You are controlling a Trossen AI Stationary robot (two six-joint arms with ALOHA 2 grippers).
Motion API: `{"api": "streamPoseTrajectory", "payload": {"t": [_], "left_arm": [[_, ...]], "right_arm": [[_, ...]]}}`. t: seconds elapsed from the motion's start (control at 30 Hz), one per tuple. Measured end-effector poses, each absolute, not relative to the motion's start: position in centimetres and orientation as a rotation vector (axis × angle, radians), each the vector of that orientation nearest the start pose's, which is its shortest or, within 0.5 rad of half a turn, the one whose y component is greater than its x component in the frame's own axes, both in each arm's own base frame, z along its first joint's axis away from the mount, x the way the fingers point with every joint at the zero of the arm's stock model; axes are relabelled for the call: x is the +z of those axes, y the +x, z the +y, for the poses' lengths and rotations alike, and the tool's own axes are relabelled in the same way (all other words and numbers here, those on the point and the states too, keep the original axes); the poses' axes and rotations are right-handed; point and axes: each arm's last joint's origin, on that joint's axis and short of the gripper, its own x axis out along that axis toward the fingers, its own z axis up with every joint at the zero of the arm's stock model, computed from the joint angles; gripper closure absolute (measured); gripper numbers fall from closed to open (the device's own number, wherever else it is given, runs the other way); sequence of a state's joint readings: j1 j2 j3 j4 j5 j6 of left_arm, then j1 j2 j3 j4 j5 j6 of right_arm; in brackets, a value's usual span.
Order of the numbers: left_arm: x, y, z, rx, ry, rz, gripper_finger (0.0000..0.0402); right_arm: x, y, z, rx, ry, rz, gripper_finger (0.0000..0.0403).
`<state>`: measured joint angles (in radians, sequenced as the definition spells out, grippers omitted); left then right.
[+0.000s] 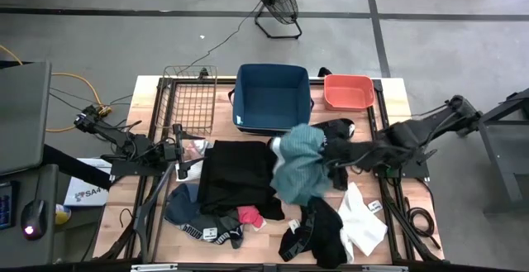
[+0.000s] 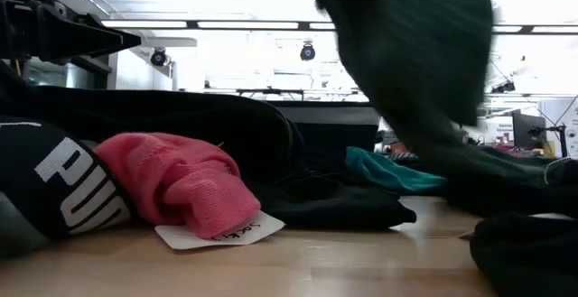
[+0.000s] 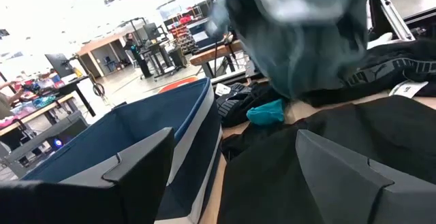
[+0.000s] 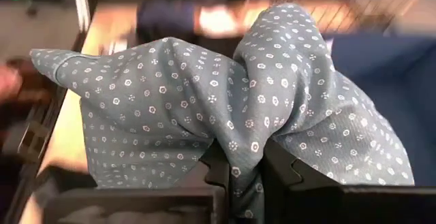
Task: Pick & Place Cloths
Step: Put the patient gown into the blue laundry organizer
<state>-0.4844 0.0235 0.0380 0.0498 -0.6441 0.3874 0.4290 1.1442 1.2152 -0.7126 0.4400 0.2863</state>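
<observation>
My right gripper (image 1: 328,153) is raised over the middle of the table, shut on a grey-blue cloth with small white dots (image 1: 299,169) (image 4: 204,94). That cloth hangs blurred in the low view (image 2: 406,44) and the left wrist view (image 3: 300,33). Other cloths lie on the table: a large black one (image 1: 235,177), a white one (image 1: 361,218), a black one (image 1: 318,235), a pink one (image 1: 250,217) (image 2: 172,184) and a dark one with white lettering (image 2: 54,189). My left gripper (image 1: 186,152) (image 3: 231,183) waits open at the table's left. My right gripper pinches a bunched fold of the dotted cloth (image 4: 240,166) between its two fingers, slanting down from the table's right side. The cloth bulges out in front of the fingers and hangs below them. Whether its lower end is clear of the pile I cannot tell.
A blue fabric bin (image 1: 273,98) (image 3: 136,135) stands at the far middle, a coral tub (image 1: 347,92) to its right and a wire rack (image 1: 188,98) to its left. A paper tag (image 2: 212,232) lies by the pink cloth. Bare wood shows along the table's near edge.
</observation>
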Motion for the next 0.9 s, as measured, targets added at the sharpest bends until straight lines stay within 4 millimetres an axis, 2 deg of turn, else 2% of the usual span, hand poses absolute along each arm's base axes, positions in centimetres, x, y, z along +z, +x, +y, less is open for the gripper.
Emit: {"api": "streamPoseTrajectory", "payload": {"t": [0.2, 0.4, 0.6, 0.9], "left_arm": [[17.9, 8.9, -2.7, 0.168, 0.352, -0.023, 0.0101], [17.9, 8.9, -2.7, 0.168, 0.353, -0.023, 0.0101], [17.9, 8.9, -2.7, 0.168, 0.352, -0.023, 0.0101], [17.9, 8.9, -2.7, 0.168, 0.352, -0.023, 0.0101]], "right_arm": [[41.1, 20.5, 7.2, -0.200, -0.122, 0.357, 0.0374], [44.4, 20.8, 5.3, -0.302, -0.242, 0.214, 0.0374], [45.8, 21.5, 2.4, -0.430, -0.323, 0.132, 0.0374], [47.4, 21.8, -1.9, -0.454, -0.382, -0.017, 0.0374]]}}
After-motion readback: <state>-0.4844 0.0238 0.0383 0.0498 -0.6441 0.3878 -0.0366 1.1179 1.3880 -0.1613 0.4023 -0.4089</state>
